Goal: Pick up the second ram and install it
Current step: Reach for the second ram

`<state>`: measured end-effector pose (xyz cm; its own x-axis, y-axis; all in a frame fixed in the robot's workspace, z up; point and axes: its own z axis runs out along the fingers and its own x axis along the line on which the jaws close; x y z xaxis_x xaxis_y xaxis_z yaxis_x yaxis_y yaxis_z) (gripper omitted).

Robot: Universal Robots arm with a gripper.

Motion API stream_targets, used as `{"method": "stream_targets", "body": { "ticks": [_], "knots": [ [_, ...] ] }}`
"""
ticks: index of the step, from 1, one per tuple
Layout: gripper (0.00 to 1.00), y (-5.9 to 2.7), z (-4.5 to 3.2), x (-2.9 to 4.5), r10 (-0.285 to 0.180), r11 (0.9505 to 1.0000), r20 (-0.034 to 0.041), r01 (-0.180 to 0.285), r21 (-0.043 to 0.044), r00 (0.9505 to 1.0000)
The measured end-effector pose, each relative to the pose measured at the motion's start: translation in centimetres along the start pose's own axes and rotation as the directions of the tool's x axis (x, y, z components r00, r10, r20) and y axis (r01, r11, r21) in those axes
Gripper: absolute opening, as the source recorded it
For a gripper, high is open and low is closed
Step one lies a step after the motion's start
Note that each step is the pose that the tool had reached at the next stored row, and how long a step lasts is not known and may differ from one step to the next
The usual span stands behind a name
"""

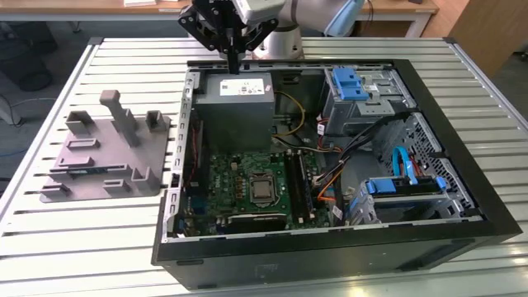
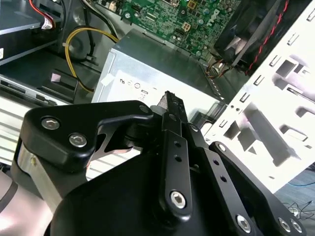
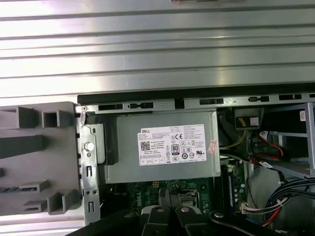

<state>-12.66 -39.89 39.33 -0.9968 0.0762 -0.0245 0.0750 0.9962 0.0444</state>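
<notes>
My gripper (image 1: 234, 64) hangs above the back of the open computer case (image 1: 462, 154), over the grey power supply (image 1: 237, 102). Its black fingers are pressed together with nothing between them, as both wrist views show (image 2: 171, 104) (image 3: 170, 204). A thin blue-green strip, the second ram (image 1: 81, 166), seems to lie in a slot of the grey holder tray (image 1: 123, 179) at the exterior view's left, well away from the gripper. Inside the case lies the green motherboard (image 1: 239, 176) with its long black slots (image 1: 298, 185).
The case stands on a slatted metal table (image 1: 91, 247). Blue drive brackets (image 1: 350, 83) and cable bundles (image 1: 350, 151) fill the case's side at the exterior view's right. A fan (image 2: 248, 29) with red wires sits by the case wall. The tray has tall upright posts (image 1: 120, 114).
</notes>
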Motion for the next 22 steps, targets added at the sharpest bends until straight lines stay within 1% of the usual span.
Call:
{"method": "stream_targets", "body": {
  "ticks": [2,6,15,22],
  "knots": [
    [0.10,-0.03,-0.01,0.39,0.000,1.0000,-0.0001,0.000,0.0000,1.0000],
    [0.10,-0.12,-0.05,1.57,0.000,1.0000,0.0006,0.000,0.0000,1.0000],
    [0.10,-0.29,-0.07,3.84,0.000,1.0000,0.0006,0.000,0.0000,1.0000],
    [0.10,-0.40,-0.07,5.22,0.000,1.0000,0.0006,0.000,0.0000,1.0000]
  ]
}}
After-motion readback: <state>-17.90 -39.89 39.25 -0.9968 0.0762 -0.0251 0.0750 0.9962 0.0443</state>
